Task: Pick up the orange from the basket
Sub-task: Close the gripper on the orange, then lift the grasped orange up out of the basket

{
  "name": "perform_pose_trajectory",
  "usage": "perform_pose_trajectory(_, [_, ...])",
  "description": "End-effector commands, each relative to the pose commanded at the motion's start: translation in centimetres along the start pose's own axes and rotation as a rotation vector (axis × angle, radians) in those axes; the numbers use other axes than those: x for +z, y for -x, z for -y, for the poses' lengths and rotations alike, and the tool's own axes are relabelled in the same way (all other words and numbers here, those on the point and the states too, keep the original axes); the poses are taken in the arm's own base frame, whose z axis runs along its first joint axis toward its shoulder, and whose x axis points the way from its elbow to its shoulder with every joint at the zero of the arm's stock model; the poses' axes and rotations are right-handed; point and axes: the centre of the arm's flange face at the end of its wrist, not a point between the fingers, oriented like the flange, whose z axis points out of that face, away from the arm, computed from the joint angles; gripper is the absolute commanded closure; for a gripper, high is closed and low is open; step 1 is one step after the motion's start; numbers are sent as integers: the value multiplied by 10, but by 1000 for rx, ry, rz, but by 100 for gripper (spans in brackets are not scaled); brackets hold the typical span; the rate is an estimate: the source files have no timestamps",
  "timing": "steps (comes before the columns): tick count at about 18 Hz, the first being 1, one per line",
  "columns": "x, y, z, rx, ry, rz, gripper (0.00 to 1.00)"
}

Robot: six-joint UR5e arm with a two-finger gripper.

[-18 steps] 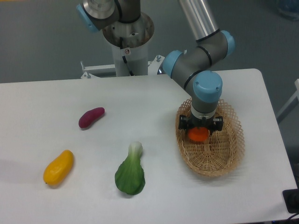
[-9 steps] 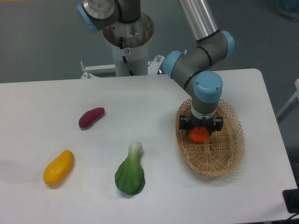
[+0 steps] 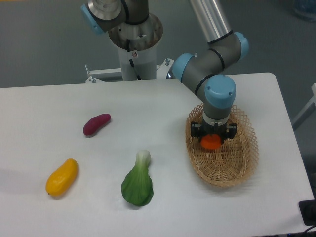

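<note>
Broadly, the white counter [image 3: 148, 108] carries everything, with the arm reaching down from the far edge toward the right side. Near the right edge sits the basket [image 3: 242, 165], an oval of woven wicker with an open lattice rim. The hand [image 3: 213, 134] is lowered into the far end of that basket, its two dark fingers standing on either side of the orange [image 3: 211, 142]. The fingers look closed against the fruit's flanks, so it appears gripped, though whether the orange has left the basket floor cannot be told from this view.

Out toward the middle of the counter, near the front edge, lies a leafy green vegetable [image 3: 138, 181]. A yellow mango-like fruit [image 3: 61, 176] sits toward the front-left corner, and a small purple sweet potato [image 3: 97, 124] lies left of centre; all three are well apart from the basket.

The orange is probably light and firm, with a smooth, rounded skin that could roll or slip out of a narrow pinch. Holding it across its widest part, at the equator, seems the safest grip, with modest pressure so the skin is not bruised.
</note>
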Motion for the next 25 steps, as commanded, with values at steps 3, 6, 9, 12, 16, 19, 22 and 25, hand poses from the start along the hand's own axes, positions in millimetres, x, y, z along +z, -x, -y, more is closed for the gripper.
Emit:
perform_pose_trajectory(3, [-24, 7, 2, 11, -24, 36, 22])
perform_pose_trajectory(6, [-60, 10, 0, 54, -61, 77, 22])
perform_pose_trajectory(9, [-86, 16, 1, 113, -84, 104, 22])
perform_pose_trajectory(12, [-112, 18, 9, 174, -90, 109, 22])
perform_pose_trajectory(16, [-166, -6, 33, 227, -166, 88, 22])
perform_pose_trajectory(19, [-192, -33, 40, 248, -254, 56, 21])
perform_pose_trajectory(22, [-205, -55, 38, 278, -253, 37, 21])
perform_pose_trajectory(25, [-205, -66, 40, 297, -209, 4, 21])
